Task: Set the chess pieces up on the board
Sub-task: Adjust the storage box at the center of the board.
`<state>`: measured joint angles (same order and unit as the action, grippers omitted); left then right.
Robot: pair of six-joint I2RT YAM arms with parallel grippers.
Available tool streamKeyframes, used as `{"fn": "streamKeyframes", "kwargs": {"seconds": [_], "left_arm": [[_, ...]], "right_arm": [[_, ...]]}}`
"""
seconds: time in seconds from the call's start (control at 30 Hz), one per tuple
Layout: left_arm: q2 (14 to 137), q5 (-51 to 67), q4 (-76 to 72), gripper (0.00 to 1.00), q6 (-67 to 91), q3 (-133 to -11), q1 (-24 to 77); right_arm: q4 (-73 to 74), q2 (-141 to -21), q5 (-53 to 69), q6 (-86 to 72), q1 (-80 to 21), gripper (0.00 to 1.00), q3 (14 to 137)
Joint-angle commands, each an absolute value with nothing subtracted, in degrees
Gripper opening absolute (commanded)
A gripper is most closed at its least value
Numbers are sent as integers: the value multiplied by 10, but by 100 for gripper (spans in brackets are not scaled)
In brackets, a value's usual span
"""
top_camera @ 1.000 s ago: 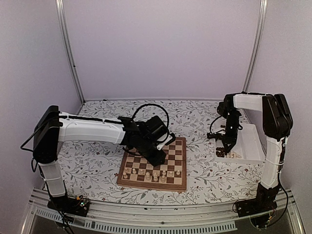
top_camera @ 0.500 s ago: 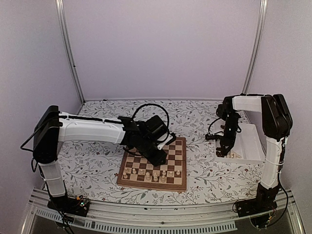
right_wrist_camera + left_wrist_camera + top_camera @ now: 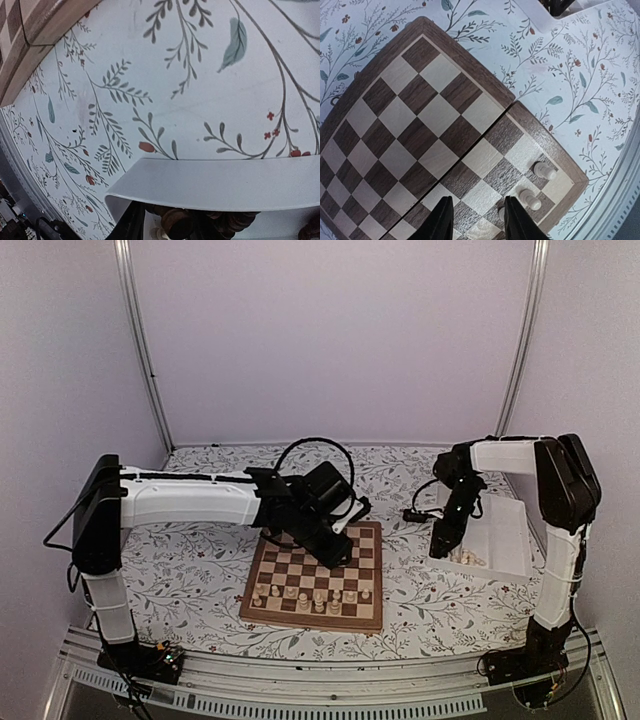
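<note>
The board (image 3: 366,540) lies mid-table with several pale cream chess pieces (image 3: 305,595) on its two near rows. My left gripper (image 3: 338,550) hovers over the board's middle, open and empty. In the left wrist view its gripper (image 3: 479,220) hangs above bare squares of the board (image 3: 435,115), with pale pieces (image 3: 544,170) near the corner. My right gripper (image 3: 440,545) is at the left wall of the white tray (image 3: 505,525). In the right wrist view, one finger (image 3: 133,224) shows beside a dark brown piece (image 3: 176,223). The other finger is lost among dark pieces.
The tray wall (image 3: 225,182) fills the lower right wrist view, with a pile of dark and pale pieces (image 3: 470,558) inside its near left corner. A board corner (image 3: 45,25) shows top left there. The floral tablecloth (image 3: 200,560) covers the table. Metal posts stand at the back.
My right gripper has moved left from inside the tray to its left wall. My left gripper has shifted slightly up and away over the board.
</note>
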<state>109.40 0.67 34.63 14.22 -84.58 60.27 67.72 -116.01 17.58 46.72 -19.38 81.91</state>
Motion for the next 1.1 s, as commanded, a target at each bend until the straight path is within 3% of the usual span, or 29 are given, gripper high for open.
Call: {"fn": "streamKeyframes", "kwargs": {"seconds": [0.0, 0.23, 0.6, 0.83, 1.07], "left_arm": [[1119, 9, 347, 37, 155, -880, 606], [1153, -14, 327, 35, 194, -939, 616], [1258, -49, 257, 29, 248, -1097, 662], [1390, -32, 265, 20, 253, -1271, 686], [1394, -63, 258, 20, 264, -1274, 689]], "right_arm": [[630, -1152, 243, 447, -228, 31, 837], [628, -1141, 253, 439, -231, 31, 837], [604, -996, 231, 443, -149, 36, 775], [555, -945, 220, 430, -95, 30, 699], [524, -928, 271, 393, -80, 23, 665]]}}
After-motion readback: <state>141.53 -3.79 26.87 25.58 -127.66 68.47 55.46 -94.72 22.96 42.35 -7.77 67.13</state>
